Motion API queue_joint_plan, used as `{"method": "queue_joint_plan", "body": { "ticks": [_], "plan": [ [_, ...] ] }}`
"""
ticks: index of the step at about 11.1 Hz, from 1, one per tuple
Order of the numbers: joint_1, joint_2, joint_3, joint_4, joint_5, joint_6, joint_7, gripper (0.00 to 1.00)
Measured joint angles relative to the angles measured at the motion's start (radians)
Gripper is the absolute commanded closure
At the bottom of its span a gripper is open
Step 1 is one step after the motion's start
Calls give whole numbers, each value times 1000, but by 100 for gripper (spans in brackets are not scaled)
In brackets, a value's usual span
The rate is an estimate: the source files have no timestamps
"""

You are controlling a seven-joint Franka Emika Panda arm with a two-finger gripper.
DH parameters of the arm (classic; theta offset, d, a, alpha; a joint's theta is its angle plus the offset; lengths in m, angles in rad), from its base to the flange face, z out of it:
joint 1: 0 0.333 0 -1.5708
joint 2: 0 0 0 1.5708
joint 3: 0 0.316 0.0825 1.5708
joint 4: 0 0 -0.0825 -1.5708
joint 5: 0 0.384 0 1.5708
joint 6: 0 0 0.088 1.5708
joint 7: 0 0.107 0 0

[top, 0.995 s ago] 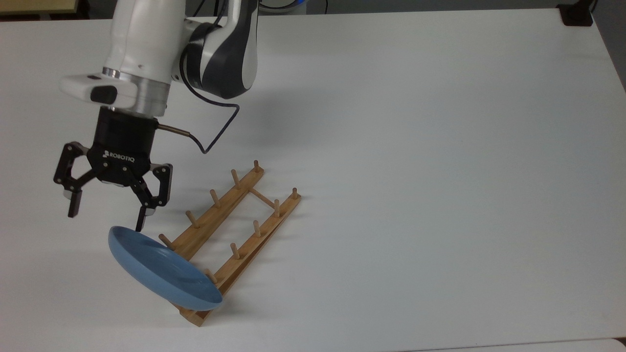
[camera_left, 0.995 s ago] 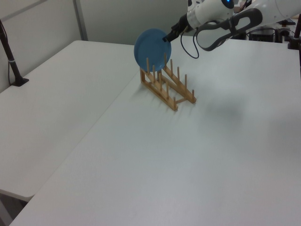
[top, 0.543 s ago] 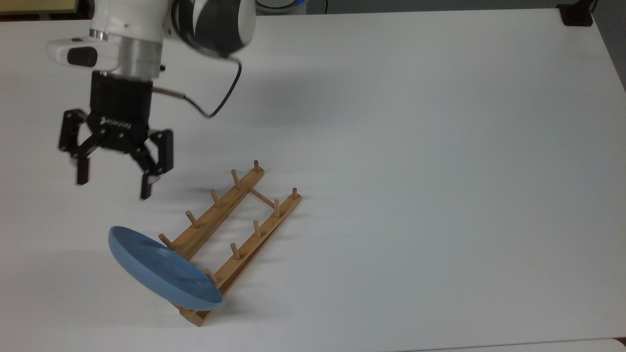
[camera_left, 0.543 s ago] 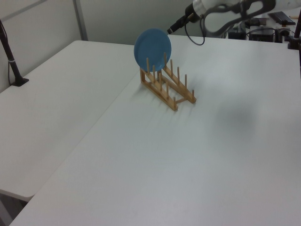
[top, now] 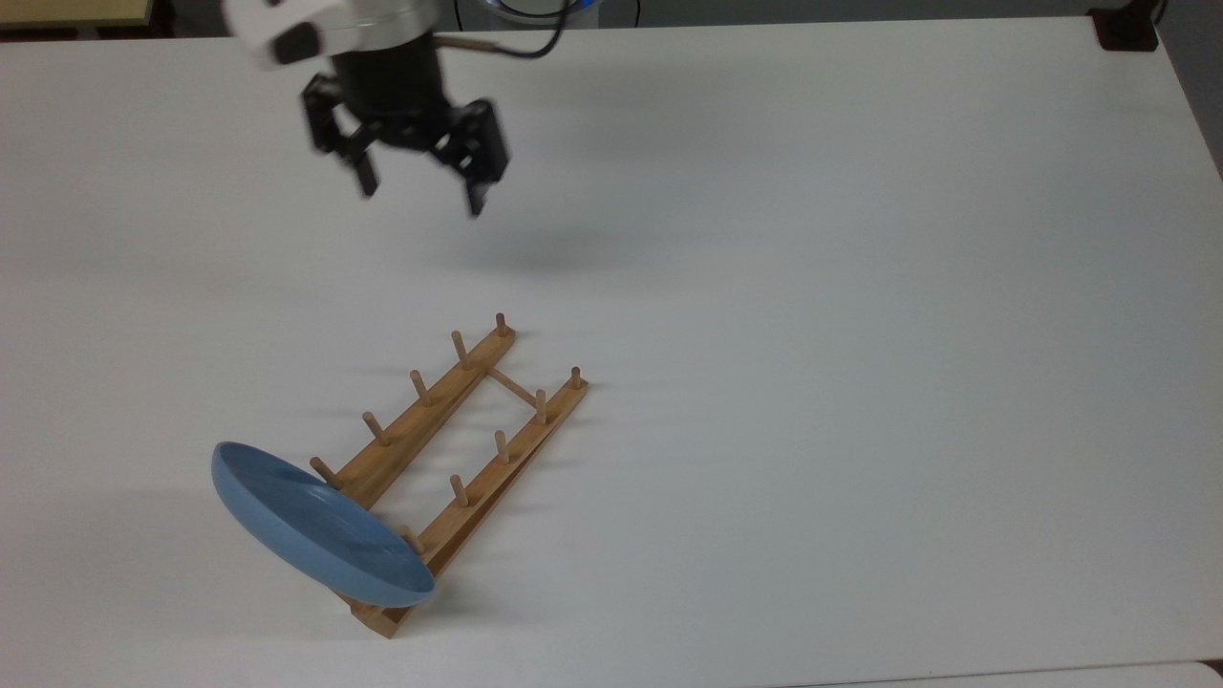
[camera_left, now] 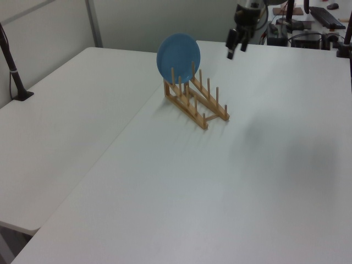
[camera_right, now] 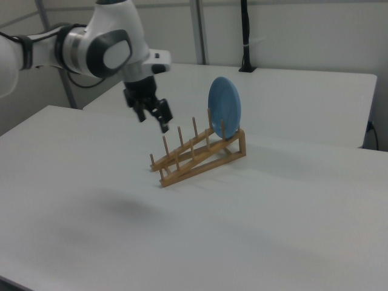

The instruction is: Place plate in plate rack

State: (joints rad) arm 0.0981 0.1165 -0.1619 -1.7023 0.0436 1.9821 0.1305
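— Fingers (top: 474, 196) spread apart and holding nothing: I see my gripper (top: 420, 196) in the upper left of the top view, hanging above the white table (top: 860, 334), well apart from the rack.

— And the plate?

— I see the light-blue plate (top: 311, 535) on edge at the lower left of the top view, slotted at the raised end of the wooden plate rack (top: 449, 468), leaning on its pegs. In the right view the plate (camera_right: 224, 109) stands near the frame's centre, my gripper (camera_right: 153, 116) to its left, above the rack's low end.
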Motion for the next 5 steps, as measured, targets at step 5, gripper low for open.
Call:
{"method": "queue_joint_plan", "body": {
  "ticks": [5],
  "plan": [
    [-31,-61,40,-2,-33,-197,13,0]
  ]
}}
